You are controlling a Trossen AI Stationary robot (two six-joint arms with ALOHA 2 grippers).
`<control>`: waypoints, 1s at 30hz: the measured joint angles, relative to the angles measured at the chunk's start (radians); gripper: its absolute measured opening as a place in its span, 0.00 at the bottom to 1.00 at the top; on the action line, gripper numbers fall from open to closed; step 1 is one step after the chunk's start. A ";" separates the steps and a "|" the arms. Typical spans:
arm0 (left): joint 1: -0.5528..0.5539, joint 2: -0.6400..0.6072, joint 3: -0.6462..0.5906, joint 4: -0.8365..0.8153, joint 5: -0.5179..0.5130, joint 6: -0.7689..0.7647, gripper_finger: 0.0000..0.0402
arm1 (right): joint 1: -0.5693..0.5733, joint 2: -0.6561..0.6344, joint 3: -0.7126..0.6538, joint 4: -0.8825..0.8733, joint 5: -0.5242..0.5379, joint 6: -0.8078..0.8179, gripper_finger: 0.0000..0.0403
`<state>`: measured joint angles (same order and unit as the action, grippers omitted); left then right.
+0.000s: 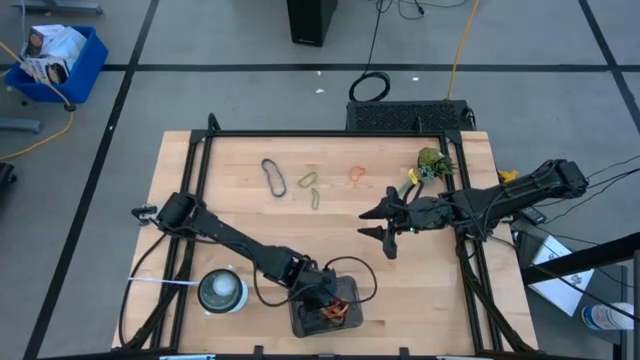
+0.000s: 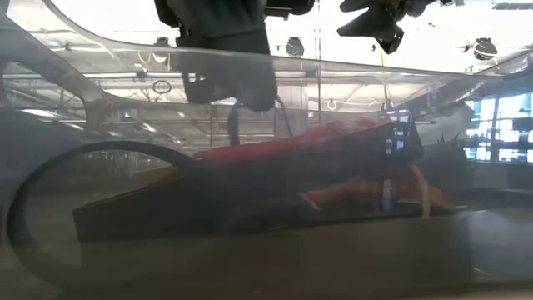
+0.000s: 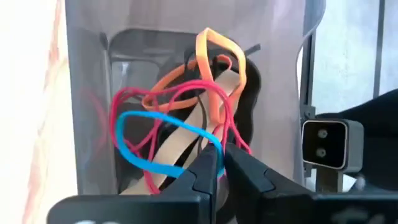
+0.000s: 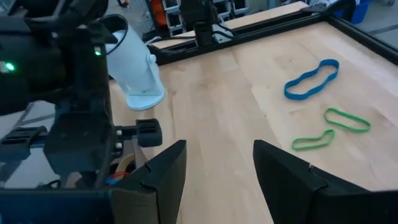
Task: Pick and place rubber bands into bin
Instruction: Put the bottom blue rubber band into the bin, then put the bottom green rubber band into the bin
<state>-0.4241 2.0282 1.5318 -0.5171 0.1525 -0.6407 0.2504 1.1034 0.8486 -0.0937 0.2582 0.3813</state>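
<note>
- Elastic loops, thin and floppy: the rubber bands (image 3: 186, 118) are judged near weightless, soft and prone to tangle; a pile of red, orange, blue and tan ones is seen heaped inside the bin (image 1: 322, 318) at the table's 6 o'clock edge.
- Left gripper (image 3: 219, 163) is held over the bin, fingers narrow and nearly touching; a blue strand is seen at the tips, but whether it is pinched cannot be told.
- Right gripper (image 4: 217, 168) hangs above bare wood right of centre, fingers set wide, nothing between them.
- Loose bands are left toward 12 o'clock: a blue band (image 1: 273, 177), two green bands (image 1: 311, 189), an orange one (image 1: 357, 174).
- Handling judgement: each flat loop is best nipped across a single strand; snagging and spring-back are to be expected on release.
</note>
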 joint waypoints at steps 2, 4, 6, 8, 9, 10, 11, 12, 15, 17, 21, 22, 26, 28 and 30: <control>0.000 0.002 0.000 -0.006 0.021 0.001 0.12 | 0.000 0.000 0.000 0.002 -0.002 0.003 0.45; -0.001 0.003 0.000 -0.007 0.035 0.003 0.17 | 0.000 0.000 0.000 0.007 -0.002 0.010 0.45; -0.002 0.003 0.000 -0.010 0.039 0.003 0.23 | 0.000 0.000 0.000 0.007 -0.001 0.018 0.45; -0.001 0.003 0.000 -0.013 0.052 0.011 0.31 | 0.000 0.000 0.000 0.007 -0.001 0.022 0.45; -0.001 0.003 0.000 -0.012 0.064 0.023 0.35 | 0.000 0.000 0.000 0.007 -0.001 0.023 0.45; 0.000 0.003 0.000 -0.010 0.077 0.033 0.39 | 0.000 0.000 0.000 0.007 -0.001 0.023 0.45; 0.000 0.003 0.000 -0.009 0.086 0.039 0.43 | 0.000 0.000 0.000 0.007 -0.001 0.023 0.45; 0.000 0.003 0.000 -0.009 0.090 0.040 0.46 | 0.000 0.000 0.000 0.007 -0.001 0.023 0.45; 0.002 0.003 0.000 -0.011 0.107 0.032 0.54 | 0.000 0.000 0.000 0.007 -0.001 0.023 0.45; 0.006 0.003 0.000 -0.010 0.121 0.032 0.57 | 0.000 0.000 0.000 0.007 -0.001 0.023 0.45; 0.021 -0.007 0.000 -0.022 0.132 0.031 0.60 | 0.000 0.000 0.000 0.007 -0.001 0.023 0.45; 0.026 -0.013 0.000 -0.029 0.134 0.030 0.61 | 0.000 0.000 0.000 0.007 -0.001 0.023 0.45; 0.043 -0.041 0.000 -0.102 0.109 0.030 0.61 | 0.000 0.000 0.000 0.007 -0.001 0.022 0.45; 0.052 -0.062 -0.001 -0.169 0.093 0.035 0.61 | 0.000 0.000 0.000 0.007 0.000 0.022 0.45; 0.059 -0.093 -0.001 -0.226 0.054 0.052 0.61 | 0.000 0.000 0.000 0.007 0.000 0.019 0.45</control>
<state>-0.3649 1.9349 1.5311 -0.7432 0.2067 -0.5883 0.2504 1.1036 0.8486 -0.0865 0.2581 0.4007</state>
